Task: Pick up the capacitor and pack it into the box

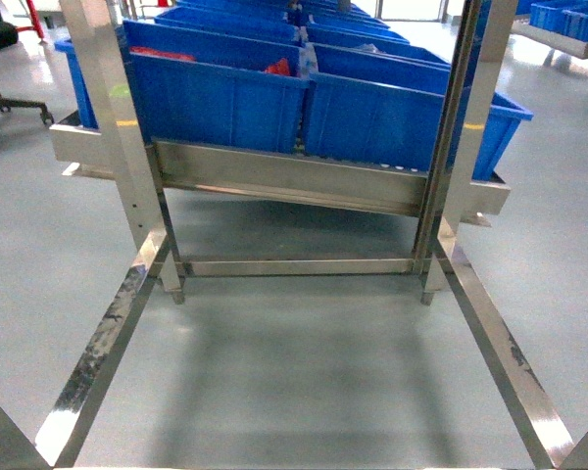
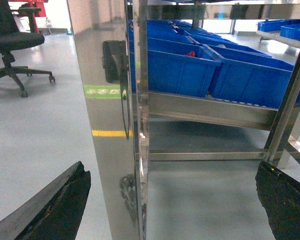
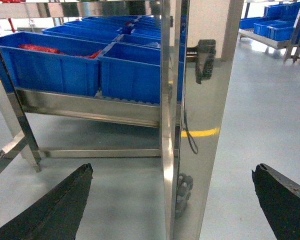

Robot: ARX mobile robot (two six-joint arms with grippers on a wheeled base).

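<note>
The capacitor and the box are out of view in every view. My left gripper (image 2: 171, 169) is open, its dark fingertips (image 2: 72, 187) spread wide low in the left wrist view, with a shiny steel post (image 2: 115, 125) standing ahead between them. My right gripper (image 3: 172, 170) is also open and empty, with another steel post (image 3: 195, 125) ahead of its gap. Neither gripper shows in the head view.
A steel rack (image 1: 294, 181) carries rows of blue plastic bins (image 1: 216, 93), some holding red items (image 1: 277, 68). Floor-level frame rails (image 1: 98, 352) run along both sides toward me. A black office chair (image 2: 12, 40) stands at the left. More blue bins (image 3: 270, 25) sit at the far right.
</note>
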